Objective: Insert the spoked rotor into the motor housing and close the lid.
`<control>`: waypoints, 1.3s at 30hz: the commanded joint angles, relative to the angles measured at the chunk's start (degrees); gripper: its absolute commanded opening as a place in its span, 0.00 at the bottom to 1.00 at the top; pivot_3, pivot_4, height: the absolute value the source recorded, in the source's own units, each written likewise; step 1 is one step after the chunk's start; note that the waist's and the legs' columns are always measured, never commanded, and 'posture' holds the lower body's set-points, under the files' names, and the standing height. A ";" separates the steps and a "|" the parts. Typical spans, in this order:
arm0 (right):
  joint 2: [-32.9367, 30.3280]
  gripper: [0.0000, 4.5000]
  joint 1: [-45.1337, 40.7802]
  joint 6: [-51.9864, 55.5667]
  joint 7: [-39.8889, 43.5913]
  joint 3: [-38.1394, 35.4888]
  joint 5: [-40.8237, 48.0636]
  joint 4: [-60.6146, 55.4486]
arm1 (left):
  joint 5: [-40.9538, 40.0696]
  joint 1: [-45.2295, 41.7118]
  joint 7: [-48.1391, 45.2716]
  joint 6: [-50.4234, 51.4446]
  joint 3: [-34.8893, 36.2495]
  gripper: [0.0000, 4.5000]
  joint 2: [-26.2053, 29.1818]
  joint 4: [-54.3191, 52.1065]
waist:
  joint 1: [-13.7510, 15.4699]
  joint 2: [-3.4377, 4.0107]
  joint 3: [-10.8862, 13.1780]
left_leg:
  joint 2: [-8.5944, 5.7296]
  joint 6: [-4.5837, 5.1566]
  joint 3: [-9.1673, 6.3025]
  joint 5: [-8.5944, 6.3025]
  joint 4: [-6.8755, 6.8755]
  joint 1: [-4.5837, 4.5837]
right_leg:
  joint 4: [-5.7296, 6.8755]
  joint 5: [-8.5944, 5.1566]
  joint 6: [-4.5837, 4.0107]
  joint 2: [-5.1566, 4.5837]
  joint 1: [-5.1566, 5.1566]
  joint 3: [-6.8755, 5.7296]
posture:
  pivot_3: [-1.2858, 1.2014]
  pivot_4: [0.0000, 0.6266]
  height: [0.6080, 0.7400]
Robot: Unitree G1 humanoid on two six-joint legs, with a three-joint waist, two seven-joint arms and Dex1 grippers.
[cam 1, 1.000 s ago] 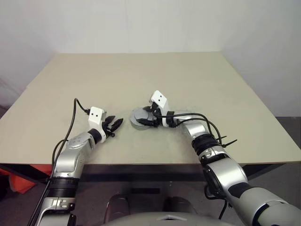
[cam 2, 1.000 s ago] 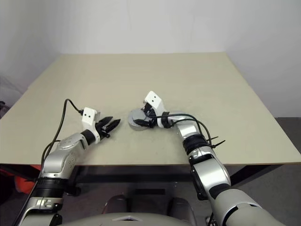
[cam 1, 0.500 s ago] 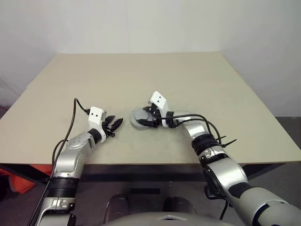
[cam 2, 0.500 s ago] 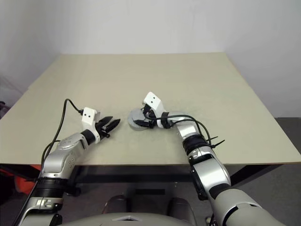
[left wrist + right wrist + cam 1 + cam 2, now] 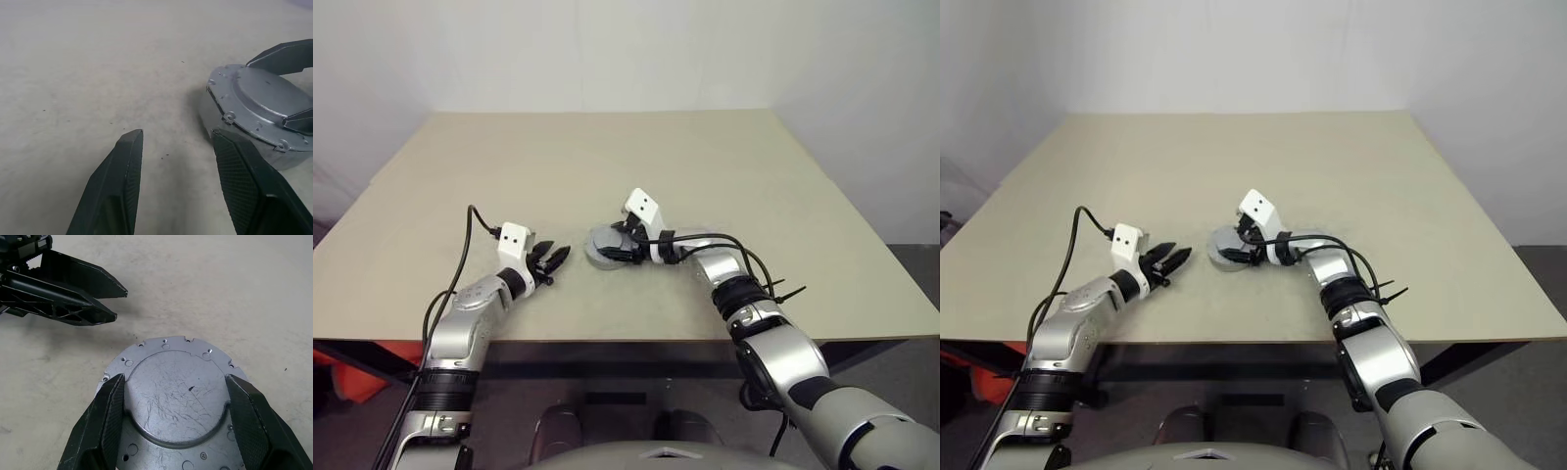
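Note:
The motor housing (image 5: 211,116), a short round grey casing, stands near the middle of the table (image 5: 607,157) with its flat silver lid (image 5: 176,416) lying on top. My right gripper (image 5: 175,377) reaches over it from the right, one finger against each side of the lid's raised disc, shut on the lid. My left gripper (image 5: 177,132) hovers low over the table just left of the housing, open and holding nothing. The spoked rotor is hidden.
The table's beige top (image 5: 1263,166) stretches bare behind and to both sides of the housing. Its front edge (image 5: 607,341) runs close below both arms. A black cable (image 5: 468,245) loops off the left wrist.

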 commanded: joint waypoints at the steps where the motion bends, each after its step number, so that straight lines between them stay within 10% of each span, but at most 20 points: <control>1: -0.63 0.69 1.26 2.75 0.15 1.78 -2.06 1.86 | -4.34 -4.51 1.56 2.18 2.41 0.53 -2.39 -1.47 | 0.01 0.00 0.00 | 0.00 0.00 0.00 0.00 0.00 0.00 | 0.00 0.00 0.00 0.00 0.01 0.00 | 0.52 0.00 1.00; 6: -0.56 0.69 1.26 2.95 -0.27 2.05 -2.06 1.62 | -8.63 -7.43 1.82 5.43 4.08 0.48 -5.40 -0.58 | -0.08 0.00 -0.01 | -0.01 0.01 0.02 0.00 -0.02 -0.06 | -0.01 0.00 0.00 0.00 0.06 0.00 | 0.52 0.00 1.00; 13: -0.52 0.69 1.18 2.92 -1.16 2.04 -1.95 1.39 | -10.63 -8.74 2.17 10.89 4.13 0.01 -5.90 4.54 | -0.11 0.00 -0.01 | -0.02 0.01 0.02 -0.01 -0.03 -0.04 | -0.02 -0.01 0.02 0.01 0.05 0.00 | 0.52 0.00 1.00; 39: -0.23 0.69 0.26 3.11 -3.48 1.39 -1.45 1.43 | -12.87 -7.14 4.40 25.49 3.14 0.01 -6.60 7.65 | -0.01 0.12 -0.06 | -0.04 0.01 -0.01 -0.01 -0.09 0.74 | -0.13 -0.31 0.53 -0.09 0.74 0.02 | 0.52 0.00 1.00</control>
